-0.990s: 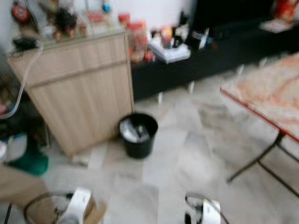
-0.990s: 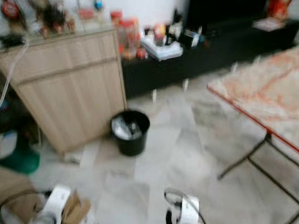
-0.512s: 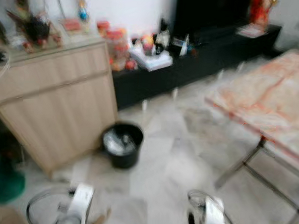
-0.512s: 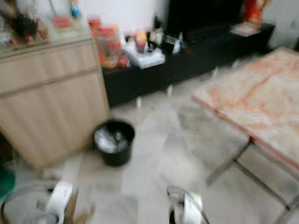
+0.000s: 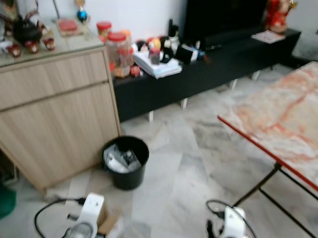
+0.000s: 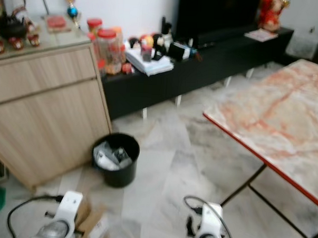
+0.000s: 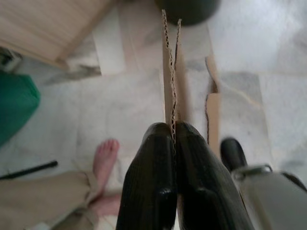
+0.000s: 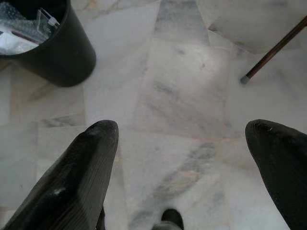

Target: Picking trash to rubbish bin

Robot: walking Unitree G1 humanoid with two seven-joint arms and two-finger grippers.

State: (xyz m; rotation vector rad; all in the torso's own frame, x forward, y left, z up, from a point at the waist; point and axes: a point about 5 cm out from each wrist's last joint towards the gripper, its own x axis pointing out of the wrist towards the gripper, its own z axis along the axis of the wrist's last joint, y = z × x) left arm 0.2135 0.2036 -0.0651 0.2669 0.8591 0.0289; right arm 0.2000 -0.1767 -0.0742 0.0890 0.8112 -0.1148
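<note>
Flattened cardboard piece (image 7: 170, 72) is being clamped edge-on between the left gripper (image 7: 174, 132) fingers, low over the marble floor (image 8: 182, 96). Black rubbish bin (image 5: 125, 161) is being seen ahead, between both grippers, already holding plastic waste. Right gripper (image 8: 184, 127) is being held spread wide, empty.

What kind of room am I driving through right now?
Most likely a home living room: a low black TV console cluttered with jars and books, a wooden cabinet topped with ornaments, a folding table on marble floor tiles, and a black bin.
</note>
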